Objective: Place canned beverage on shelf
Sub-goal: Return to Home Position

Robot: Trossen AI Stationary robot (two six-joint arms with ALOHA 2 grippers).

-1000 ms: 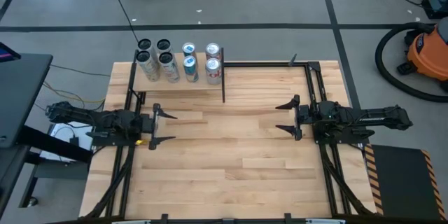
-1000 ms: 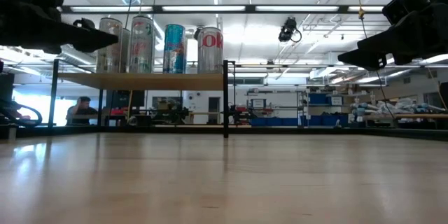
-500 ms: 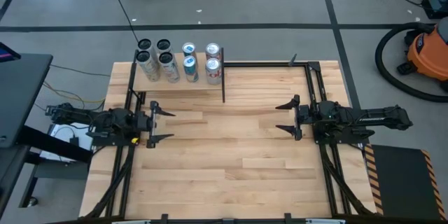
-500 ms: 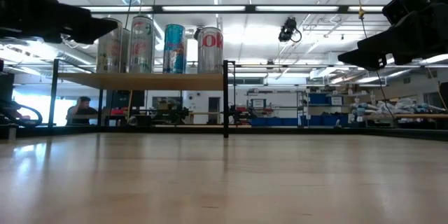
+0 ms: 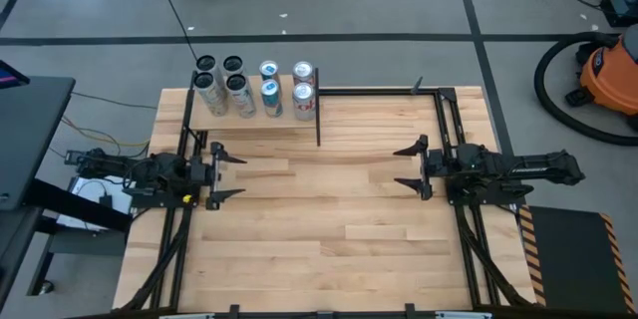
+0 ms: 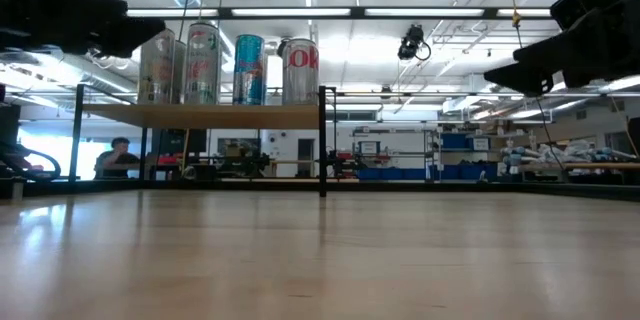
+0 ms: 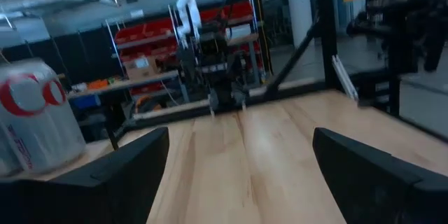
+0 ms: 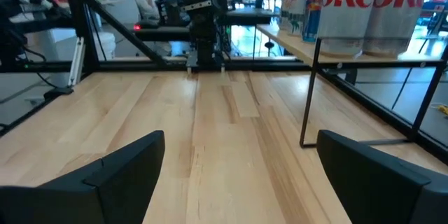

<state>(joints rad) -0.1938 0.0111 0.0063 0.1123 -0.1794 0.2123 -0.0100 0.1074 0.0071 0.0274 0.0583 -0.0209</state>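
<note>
Several beverage cans (image 5: pixel 249 90) stand upright in rows on the shelf (image 5: pixel 261 120), a pale-wood panel on black rods at the table's far left. The low view shows the cans (image 6: pixel 248 68) raised above the tabletop on the shelf (image 6: pixel 200 115). My left gripper (image 5: pixel 221 172) hovers open near the table's left edge, on the near side of the shelf, holding nothing. My right gripper (image 5: pixel 397 166) hovers open at the right, facing it. A silver and red can (image 7: pixel 35 122) shows beside the left fingers. Cans (image 8: pixel 364 7) also show in the right wrist view.
Black frame rods (image 5: pixel 439 110) run along the table's right and left sides. Bare wooden tabletop (image 5: pixel 319 209) lies between the two grippers. An orange vacuum (image 5: pixel 608 75) stands on the floor off the far right. A person (image 6: pixel 118 155) sits in the room beyond the table.
My left gripper has risen a little and tilted slightly, staying open. The cans and the right arm have kept still.
</note>
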